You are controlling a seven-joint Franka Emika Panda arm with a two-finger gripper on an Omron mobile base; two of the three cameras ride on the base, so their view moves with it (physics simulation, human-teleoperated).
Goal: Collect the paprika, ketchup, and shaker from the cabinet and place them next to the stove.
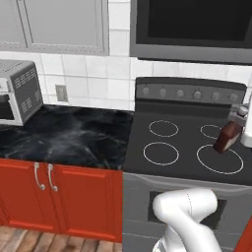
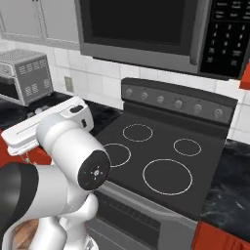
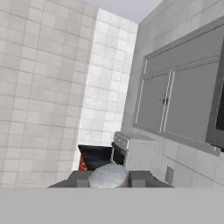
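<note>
Ketchup [image 1: 227, 137] clenched in fingers [image 3: 140, 178], tilted over stove [image 1: 184, 142] at three o'clock. Not yet set on bench [image 1: 74, 133]. Likely paprika and shaker left to fetch.

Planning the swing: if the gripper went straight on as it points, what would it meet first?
The gripper, holding the ketchup, would probably meet the toaster oven, else the tiled wall behind; depth unclear.

The microwave keypad [image 2: 228, 34] carries small marks, seemingly labels, too blurred to read.
</note>
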